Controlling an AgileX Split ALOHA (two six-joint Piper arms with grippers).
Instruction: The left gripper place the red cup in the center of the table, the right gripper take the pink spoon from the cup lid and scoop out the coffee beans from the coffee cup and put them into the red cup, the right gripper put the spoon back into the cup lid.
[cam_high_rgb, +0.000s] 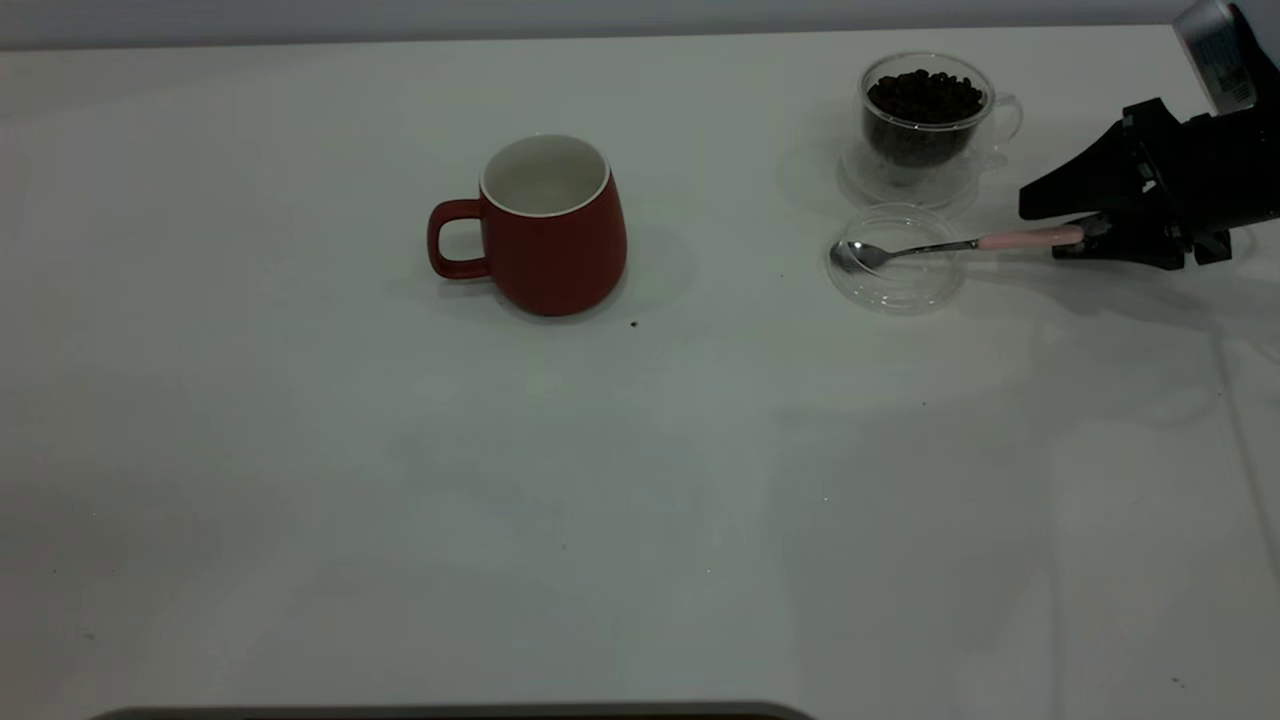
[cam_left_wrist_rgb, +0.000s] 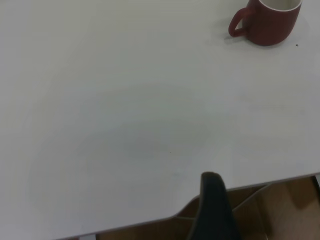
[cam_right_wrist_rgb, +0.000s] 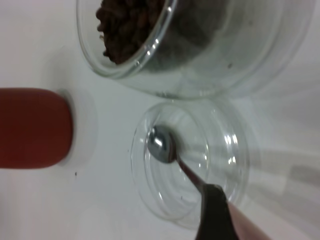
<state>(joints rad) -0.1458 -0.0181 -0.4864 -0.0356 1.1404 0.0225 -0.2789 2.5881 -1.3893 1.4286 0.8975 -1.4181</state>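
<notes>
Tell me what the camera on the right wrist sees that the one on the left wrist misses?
Only the right wrist view shows the glass coffee cup of beans, the clear cup lid and the spoon with its bowl lying in it. Only the left wrist view shows the table edge with a dark part of the left arm's own gripper. Both show the red cup.

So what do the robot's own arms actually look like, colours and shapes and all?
The right tool is matte black and angular, with wedge-shaped fingers tapering to points. Behind it, at the frame's corner, sits a silvery grey cylindrical part with a small printed label. Of the left tool, only one rounded black finger shows. No cables or sleeves are visible.
</notes>
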